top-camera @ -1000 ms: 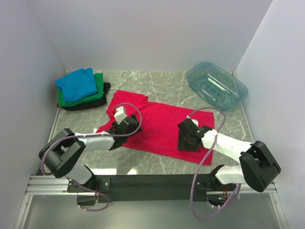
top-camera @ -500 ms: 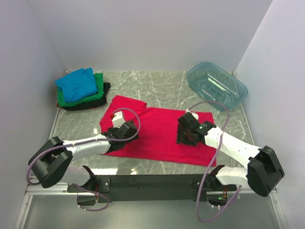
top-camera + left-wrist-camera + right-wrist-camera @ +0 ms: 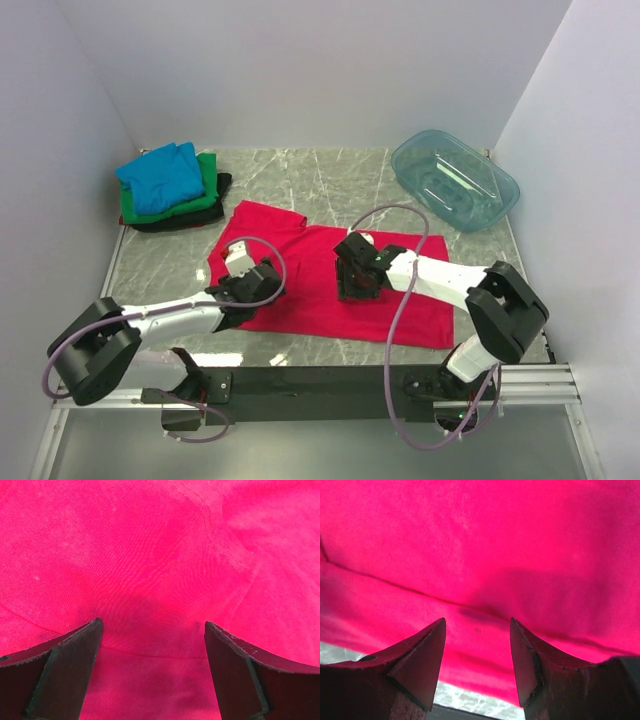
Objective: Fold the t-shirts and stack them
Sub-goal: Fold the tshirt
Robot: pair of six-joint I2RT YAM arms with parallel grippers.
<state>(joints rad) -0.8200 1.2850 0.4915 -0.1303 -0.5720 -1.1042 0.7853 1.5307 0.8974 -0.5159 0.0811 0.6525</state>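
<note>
We see the left gripper [image 3: 152, 625] and right gripper [image 3: 477, 622], both jaws apart, over 1 spread red t-shirt [image 3: 305, 255], clamping nothing.

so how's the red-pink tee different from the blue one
The red-pink tee lies spread wide; the blue tee is folded small. The red-pink tee rests on the table; the blue tee tops a green tee at far left. Both are soft cloth.
</note>
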